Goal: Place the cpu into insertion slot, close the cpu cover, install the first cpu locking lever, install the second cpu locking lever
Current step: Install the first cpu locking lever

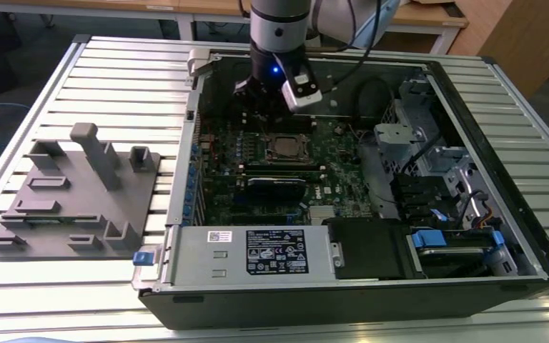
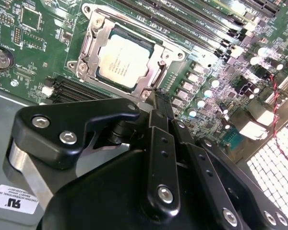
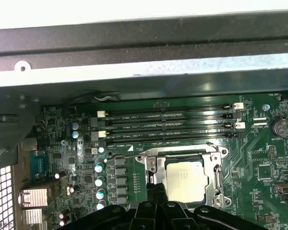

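We see the cpu already seated in the insertion slot, dull silver top up. The cpu cover lies flat over it, with the chip showing through its window. Whether either locking lever is latched, we cannot tell.

The gripper hangs over the motherboard inside the open computer case. Its fingers are pressed together with nothing between them. In the second wrist view the tips sit right at one edge of the slot, beside the cover. Contact or a small gap, we cannot tell.

In the first wrist view the memory slots run parallel on the far side of the slot from the gripper. In the exterior view the arm stands upright over the board, near the slot.

The case rests on a slatted table. A grey fixture block lies on the table at the exterior view's left of the case, well apart from the gripper. The labelled power supply sits at the case end nearest the exterior camera.
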Motion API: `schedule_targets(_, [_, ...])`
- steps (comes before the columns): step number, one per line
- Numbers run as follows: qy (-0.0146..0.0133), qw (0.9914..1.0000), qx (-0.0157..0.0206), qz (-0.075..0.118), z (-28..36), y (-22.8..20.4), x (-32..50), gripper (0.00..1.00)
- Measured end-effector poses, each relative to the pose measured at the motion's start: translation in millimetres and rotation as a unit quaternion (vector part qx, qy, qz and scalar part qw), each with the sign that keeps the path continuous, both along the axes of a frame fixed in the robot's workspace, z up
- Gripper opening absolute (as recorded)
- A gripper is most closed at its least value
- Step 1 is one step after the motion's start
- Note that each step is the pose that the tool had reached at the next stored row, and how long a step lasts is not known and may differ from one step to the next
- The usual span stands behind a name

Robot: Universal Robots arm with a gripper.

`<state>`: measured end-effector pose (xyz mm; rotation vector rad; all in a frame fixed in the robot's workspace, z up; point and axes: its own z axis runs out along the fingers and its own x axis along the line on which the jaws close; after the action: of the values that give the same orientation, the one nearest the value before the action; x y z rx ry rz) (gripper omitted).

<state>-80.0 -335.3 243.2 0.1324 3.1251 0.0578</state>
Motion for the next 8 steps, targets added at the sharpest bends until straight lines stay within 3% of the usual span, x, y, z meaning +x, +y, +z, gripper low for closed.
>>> schedule_targets(8, [0.0000,1.00000,0.0000,0.000,2.4,0.0,0.0,0.10])
